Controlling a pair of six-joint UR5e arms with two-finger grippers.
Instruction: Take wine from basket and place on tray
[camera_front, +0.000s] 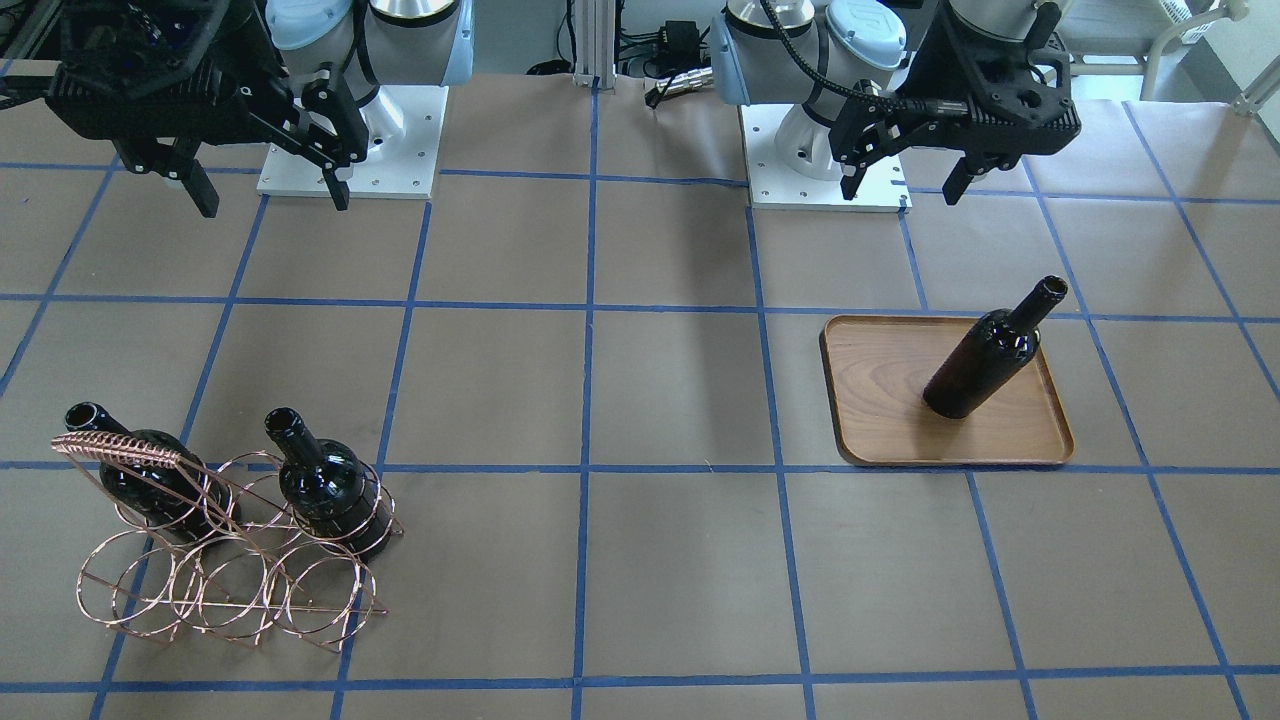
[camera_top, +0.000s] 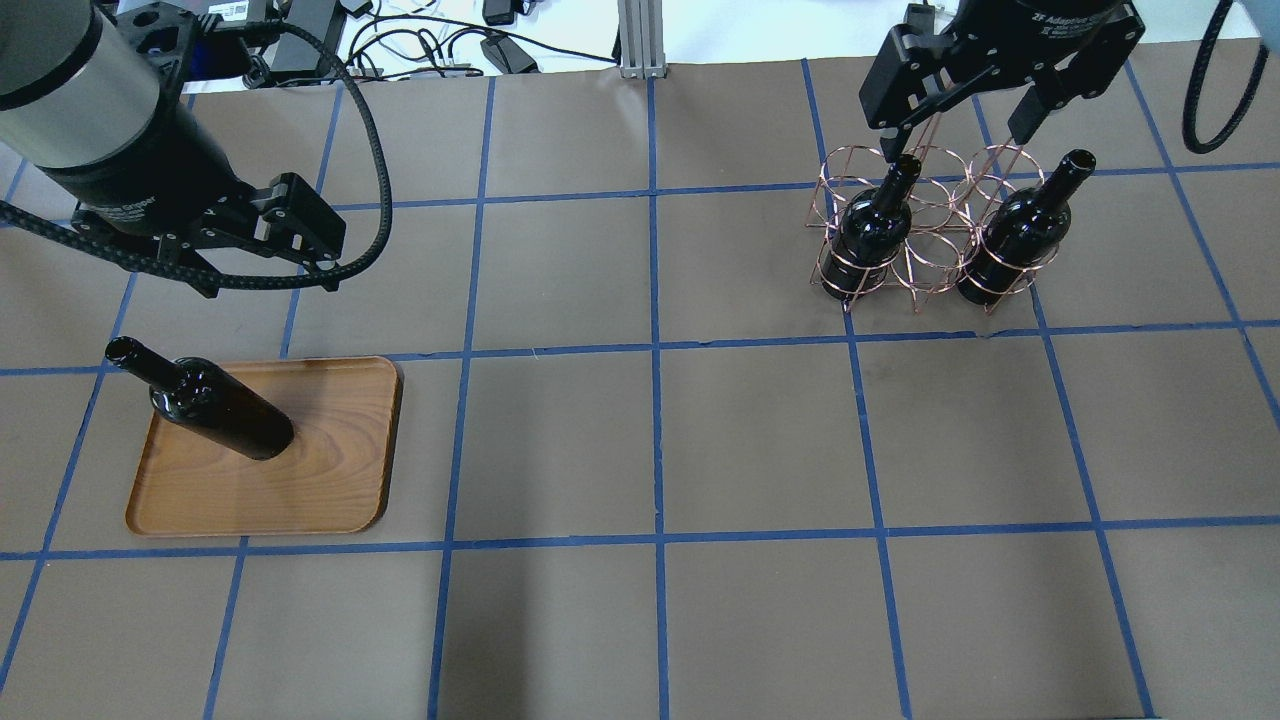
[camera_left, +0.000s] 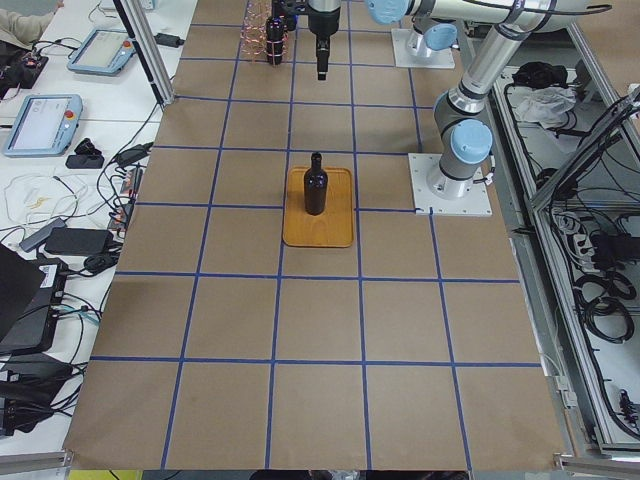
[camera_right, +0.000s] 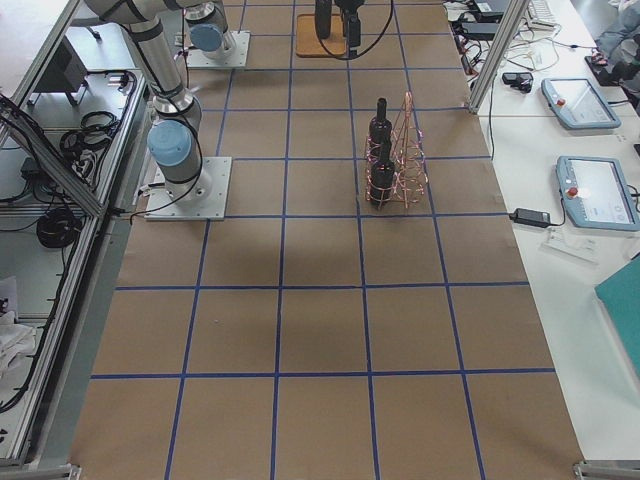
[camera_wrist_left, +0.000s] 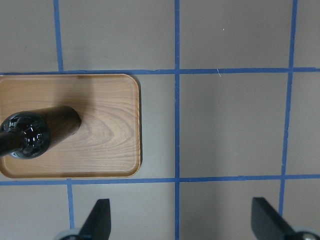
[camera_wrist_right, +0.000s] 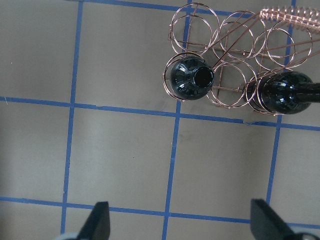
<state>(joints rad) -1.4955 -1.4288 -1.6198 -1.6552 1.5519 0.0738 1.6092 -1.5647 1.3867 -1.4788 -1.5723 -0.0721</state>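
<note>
One dark wine bottle (camera_top: 220, 408) stands upright on the tray (camera_top: 330, 470), toward the table's (camera_top: 650, 450) left end, about midway between the robot's edge and the far edge. Two matching bottles (camera_top: 868, 235) sit necks-up in the basket (camera_front: 230, 590), near the far right corner.

The left gripper (camera_front: 900, 190) hangs above the table beside the tray, jaws wide and empty. The right gripper (camera_top: 953, 142) hovers over the basket, jaws also wide and holding nothing.

This looks like the gap between bottles, with one delivered and two to go. The next move probably calls for the right gripper to drop over a slim neck, close below its lipped mouth, and lift straight up (so the glass clears its ring without dragging the light rack).

The bottles are glossy, near-black glass without labels. The basket is thin copper wire bent into round rings, with a coil-wrapped handle bar. The tray is flat brown wood grain with rounded corners and a low rim. Blue tape (camera_top: 655, 400) grids the matte brown tabletop.
</note>
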